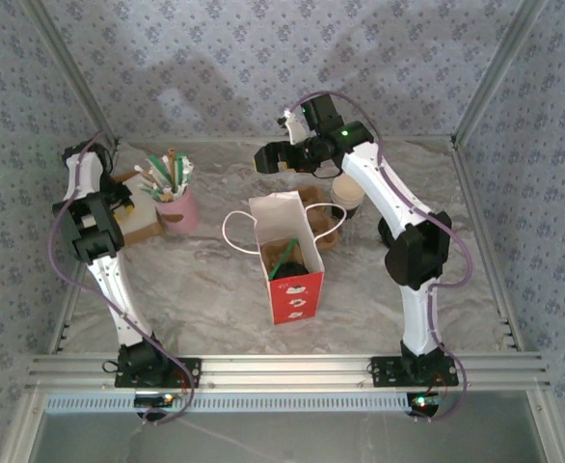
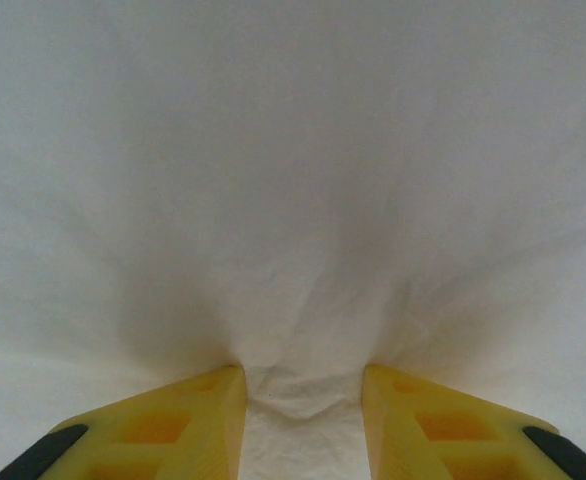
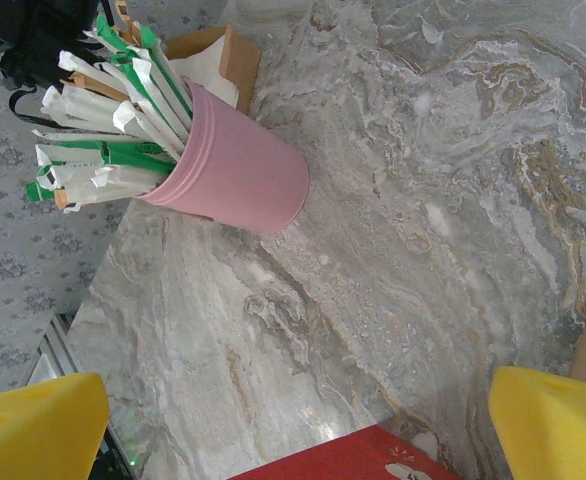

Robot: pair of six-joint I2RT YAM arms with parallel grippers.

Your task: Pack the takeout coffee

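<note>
Step in hand, as judged: napkin pickup. Left fingers (image 2: 301, 378) stand partly closed, with a pucker of white napkin (image 2: 293, 200) between them. Right fingers (image 3: 293, 425) gape fully and hold nothing. Pink cup (image 3: 233, 175) lies ahead of them, red bag (image 1: 292, 289) just beneath. Takeout coffee (image 1: 292, 262) appears seated inside that bag, well apart from the left fingers. Next move: pinch, lift straight up with one sheet only, then carry it over the bag mouth.
</note>
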